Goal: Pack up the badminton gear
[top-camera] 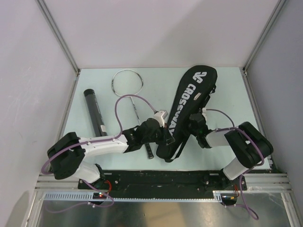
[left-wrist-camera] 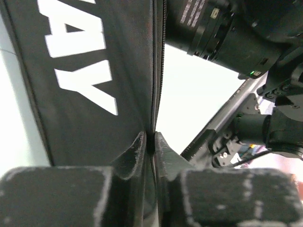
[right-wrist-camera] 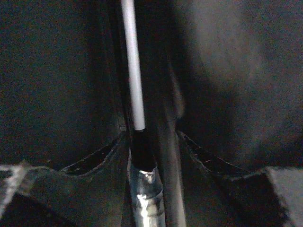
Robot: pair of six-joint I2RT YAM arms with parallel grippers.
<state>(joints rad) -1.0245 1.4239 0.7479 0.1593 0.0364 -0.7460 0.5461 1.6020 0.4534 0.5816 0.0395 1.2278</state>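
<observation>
The black CROSSWAY bag (top-camera: 189, 101) lies slantwise on the table, its narrow end near me. My left gripper (top-camera: 164, 136) is at the bag's right edge. In the left wrist view the left gripper (left-wrist-camera: 151, 138) has its jaws pressed together on the zip seam of the bag (left-wrist-camera: 94, 71). My right gripper (top-camera: 195, 125) reaches into the bag's right side. In the dark right wrist view a racquet's silver shaft (right-wrist-camera: 134, 71) and taped handle (right-wrist-camera: 146, 189) lie between the right gripper's (right-wrist-camera: 151, 136) parted fingers, with a gap on the right. Another silver racquet (top-camera: 129, 84) lies on the table beside the bag.
A black cylindrical tube (top-camera: 94, 112) lies at the table's left side. The second racquet's black handle (top-camera: 148, 152) passes under my left arm. White walls with metal posts enclose the table (top-camera: 227, 94). My right arm (left-wrist-camera: 227, 33) fills the upper right of the left wrist view.
</observation>
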